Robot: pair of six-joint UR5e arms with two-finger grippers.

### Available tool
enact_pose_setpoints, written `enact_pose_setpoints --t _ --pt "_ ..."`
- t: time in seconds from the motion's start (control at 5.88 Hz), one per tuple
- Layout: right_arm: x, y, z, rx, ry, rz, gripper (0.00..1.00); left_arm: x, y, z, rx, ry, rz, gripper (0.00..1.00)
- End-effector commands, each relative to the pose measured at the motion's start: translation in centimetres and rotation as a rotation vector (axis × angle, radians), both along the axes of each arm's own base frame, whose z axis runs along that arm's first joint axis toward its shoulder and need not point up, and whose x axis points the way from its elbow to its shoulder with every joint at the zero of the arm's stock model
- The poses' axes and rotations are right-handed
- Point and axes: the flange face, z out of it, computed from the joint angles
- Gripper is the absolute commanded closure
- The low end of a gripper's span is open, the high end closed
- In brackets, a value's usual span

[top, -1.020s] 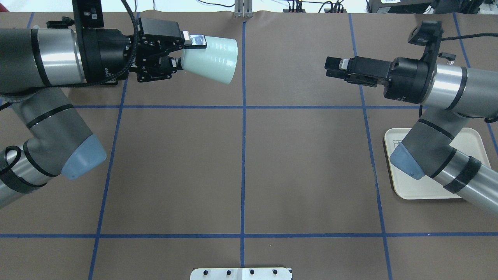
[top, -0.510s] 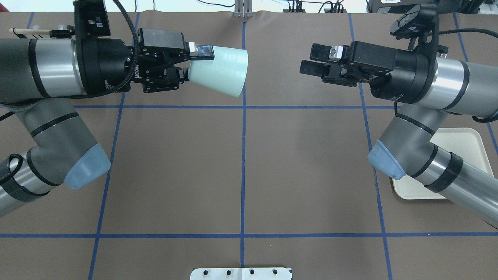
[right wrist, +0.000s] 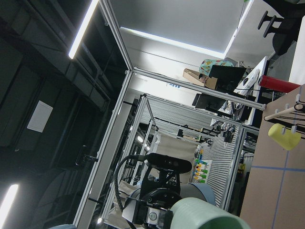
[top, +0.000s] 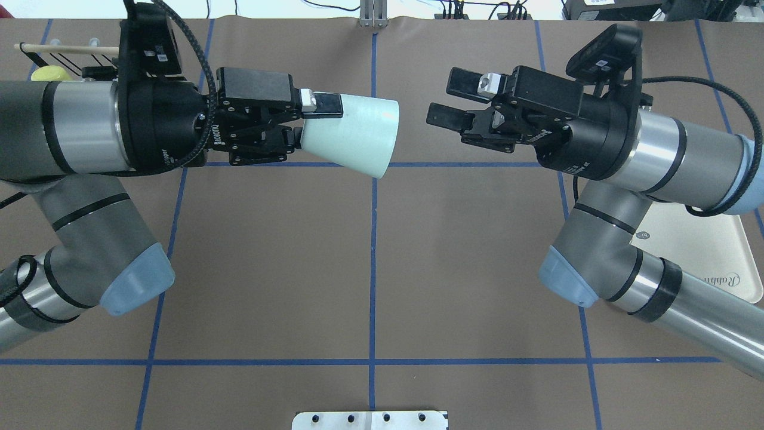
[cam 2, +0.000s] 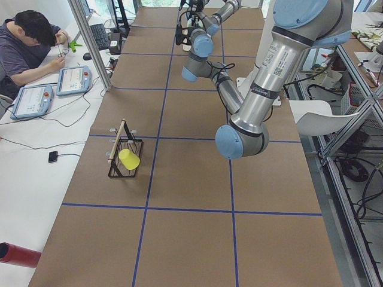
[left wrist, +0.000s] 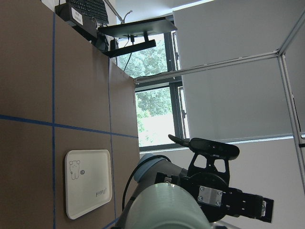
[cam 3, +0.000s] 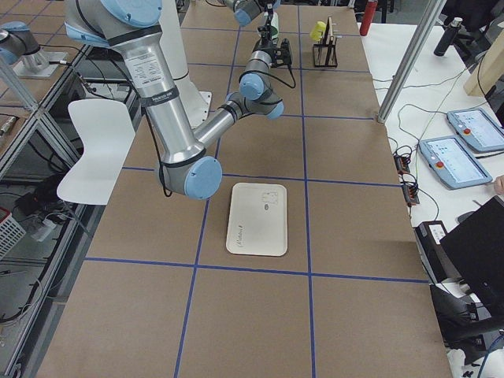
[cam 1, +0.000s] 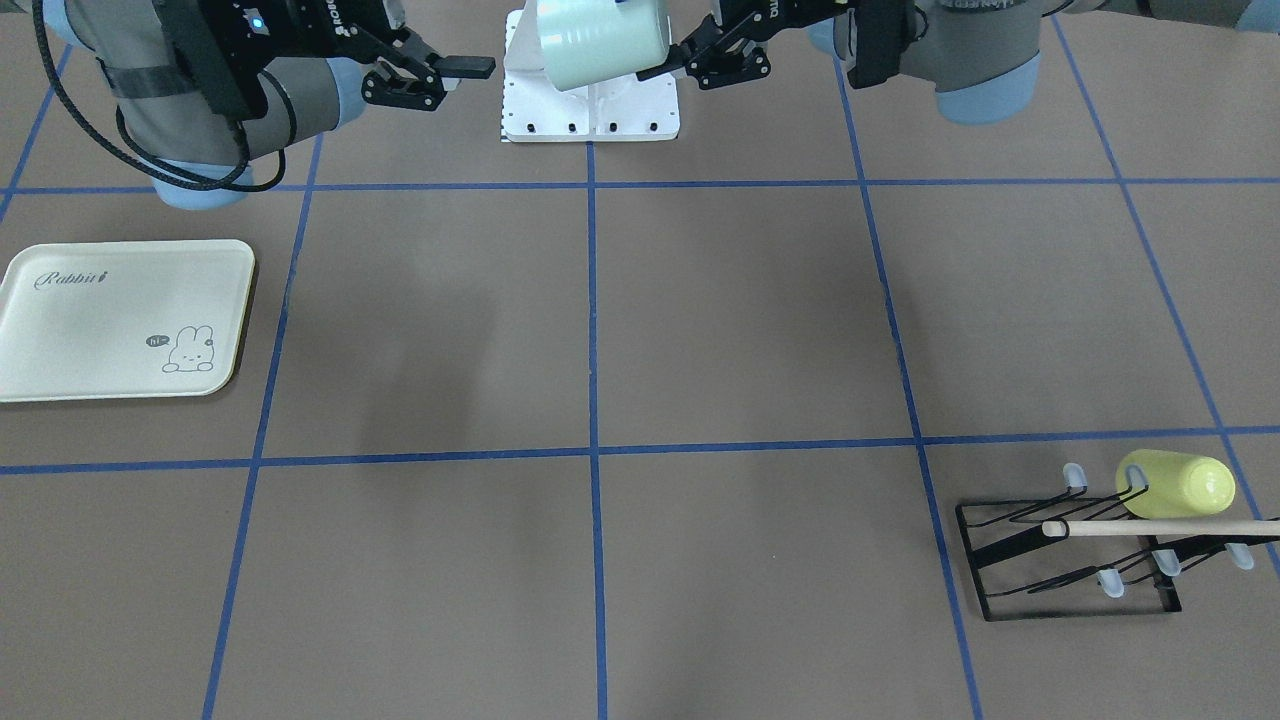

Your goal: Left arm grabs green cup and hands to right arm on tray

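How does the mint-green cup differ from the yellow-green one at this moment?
The green cup is pale mint; the yellow-green cup is brighter and yellower. The green cup is held in the air by the left gripper, jaws shut on its narrow end; the yellow-green cup rests on the black wire rack, untouched. Both are handleless tumblers lying sideways.

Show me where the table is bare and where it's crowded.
Bare: the brown squares between the tray and the rack, and the tray's own surface. Crowded: the rack corner with its yellow-green cup, and mid-air where the left gripper holds the green cup facing the right gripper.
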Motion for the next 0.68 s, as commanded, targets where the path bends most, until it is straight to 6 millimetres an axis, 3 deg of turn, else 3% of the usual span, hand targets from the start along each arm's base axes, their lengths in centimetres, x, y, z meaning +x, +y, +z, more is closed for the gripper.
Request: enact_pose_setpoints --t 0.0,0.51 --pt "-1.0 1.2 -0.2 -0.013 -0.021 -0.023 0.06 0.2 0.2 -0.1 -0.009 0.008 0.009 1.0" --pt "-1.7 3.3 -1.0 -0.015 -0.058 -0.058 0.09 0.4 0.0 0.2 -0.014 0.002 0.01 1.0"
